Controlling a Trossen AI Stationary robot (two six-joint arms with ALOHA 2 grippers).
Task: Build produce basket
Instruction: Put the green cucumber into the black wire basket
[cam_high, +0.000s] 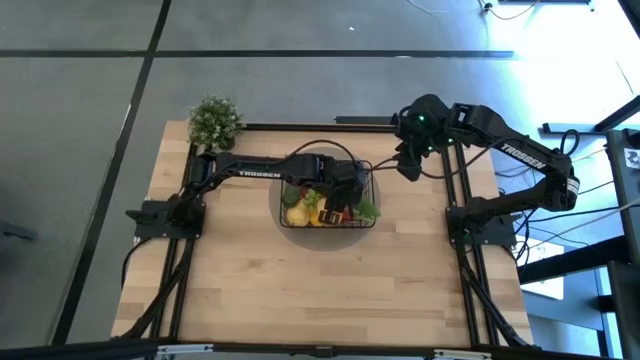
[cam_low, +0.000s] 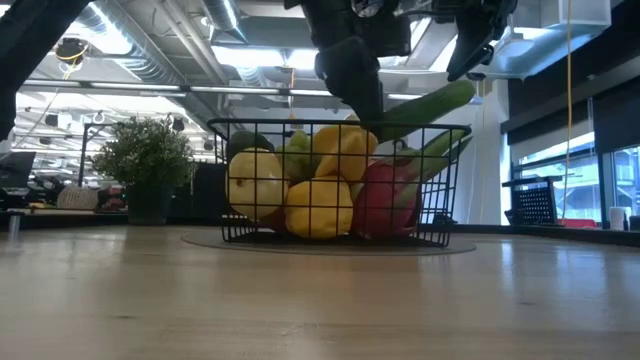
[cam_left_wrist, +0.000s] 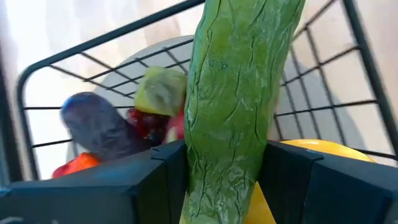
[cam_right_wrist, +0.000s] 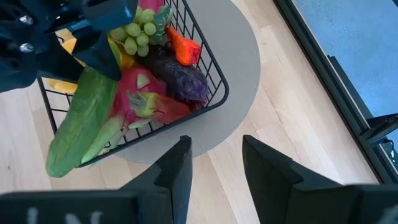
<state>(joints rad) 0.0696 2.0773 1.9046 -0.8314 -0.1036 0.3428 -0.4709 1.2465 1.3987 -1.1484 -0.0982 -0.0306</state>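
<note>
The black wire basket (cam_high: 283, 215) (cam_low: 330, 238) stands on a round grey mat at the table's middle. It holds a yellow lemon (cam_low: 318, 205), a yellow pepper (cam_low: 345, 150), a pink dragon fruit (cam_right_wrist: 146, 93), a purple eggplant (cam_right_wrist: 180, 78), an orange carrot (cam_right_wrist: 185, 45) and green grapes (cam_right_wrist: 138, 34). My left gripper (cam_high: 345, 195) (cam_left_wrist: 224, 162) is over the basket, shut on the green cucumber (cam_left_wrist: 239, 81) (cam_right_wrist: 78, 127) (cam_low: 430, 105). My right gripper (cam_right_wrist: 214, 155) (cam_high: 408, 165) hangs open above the table, just beyond the basket's far right corner, touching nothing. My left gripper pinches the cucumber near one end (cam_left_wrist: 217, 149) between its two fingers (cam_left_wrist: 155, 168), which lie across it. The cucumber slants over the produce. Its free end (cam_low: 462, 93) sticks up past the basket's right rim. Whether it rests on the rim cannot be told.
A bushy potted plant (cam_high: 215, 122) (cam_low: 150, 160) stands at the table's far left corner. The grey mat (cam_right_wrist: 236, 68) reaches out past the basket. Bare wood (cam_high: 330, 290) lies on the near side of the basket.
</note>
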